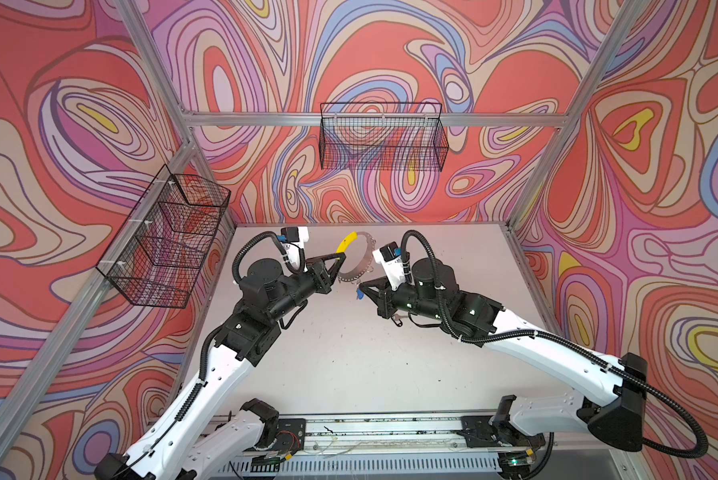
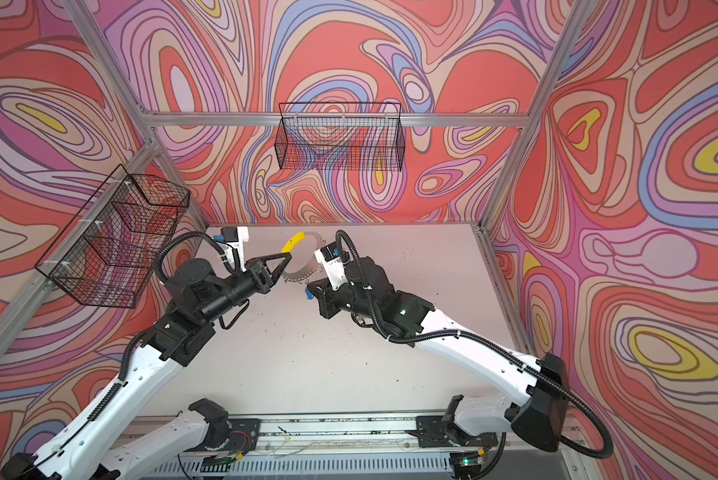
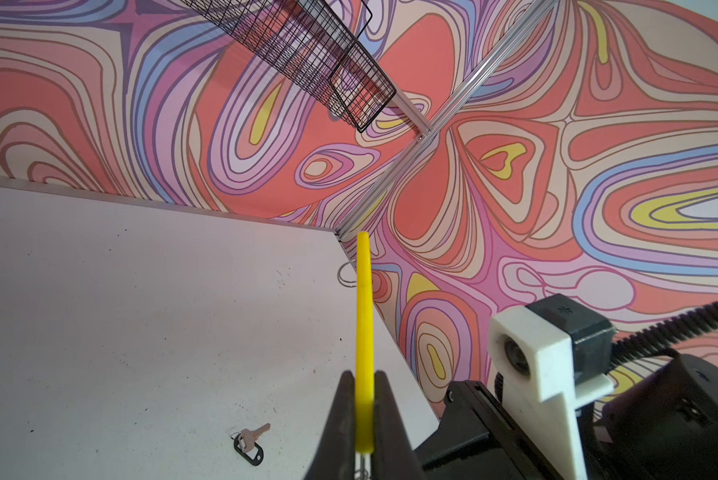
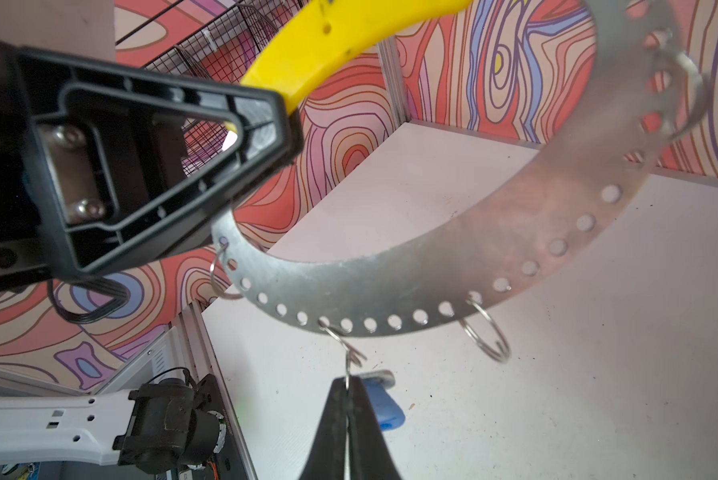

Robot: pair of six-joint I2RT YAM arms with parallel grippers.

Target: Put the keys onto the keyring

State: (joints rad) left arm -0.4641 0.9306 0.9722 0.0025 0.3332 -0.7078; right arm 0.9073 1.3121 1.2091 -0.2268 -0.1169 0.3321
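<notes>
My left gripper (image 1: 342,258) (image 3: 364,386) is shut on the yellow sleeve (image 3: 364,332) of the keyring (image 1: 355,275) (image 4: 432,266) and holds the ring upright above the table. My right gripper (image 1: 361,286) (image 4: 347,388) is shut on the small split ring of the blue-tagged key (image 4: 384,409) (image 1: 360,295). It holds that ring against a wire loop (image 4: 336,332) on the keyring's lower rim. I cannot tell whether the two are linked. The black-tagged key (image 3: 249,442) (image 1: 398,319) lies flat on the table under the right arm.
A free wire loop (image 4: 486,332) hangs farther along the keyring's rim. Black wire baskets hang on the back wall (image 1: 384,137) and the left wall (image 1: 166,241). The white table (image 1: 349,353) is fenced by aluminium frame posts.
</notes>
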